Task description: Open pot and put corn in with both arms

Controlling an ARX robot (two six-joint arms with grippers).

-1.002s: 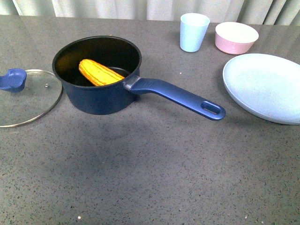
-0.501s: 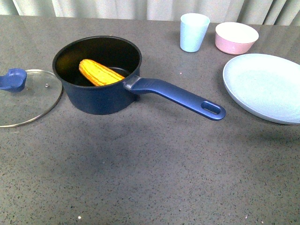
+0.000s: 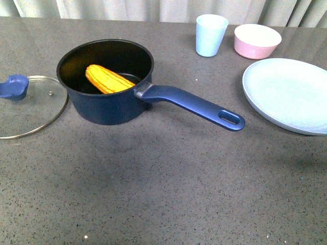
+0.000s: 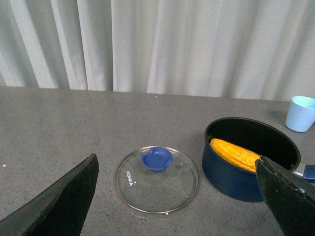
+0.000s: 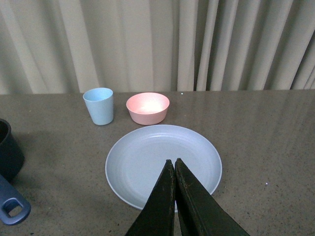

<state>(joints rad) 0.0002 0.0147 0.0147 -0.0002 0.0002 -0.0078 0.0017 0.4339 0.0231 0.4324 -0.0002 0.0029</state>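
The navy pot [image 3: 110, 104] stands uncovered on the grey table, its long handle [image 3: 194, 104] pointing right and toward me. The yellow corn [image 3: 107, 79] lies tilted inside it, also seen as corn [image 4: 235, 154] in the pot [image 4: 236, 174] from the left wrist. The glass lid [image 3: 25, 109] with a blue knob [image 3: 14, 87] rests flat on the table left of the pot. My left gripper [image 4: 177, 184] is open, raised above the lid [image 4: 157, 179], holding nothing. My right gripper [image 5: 174, 161] is shut and empty, hovering over the pale blue plate [image 5: 147, 152]. Neither arm shows in the front view.
A pale blue plate [image 3: 286, 94] lies at the right. Behind it stand a light blue cup [image 3: 210, 34] and a pink bowl [image 3: 257, 41]. Curtains hang behind the table's far edge. The pot handle's end [image 5: 12, 210] shows at the right wrist view's edge.
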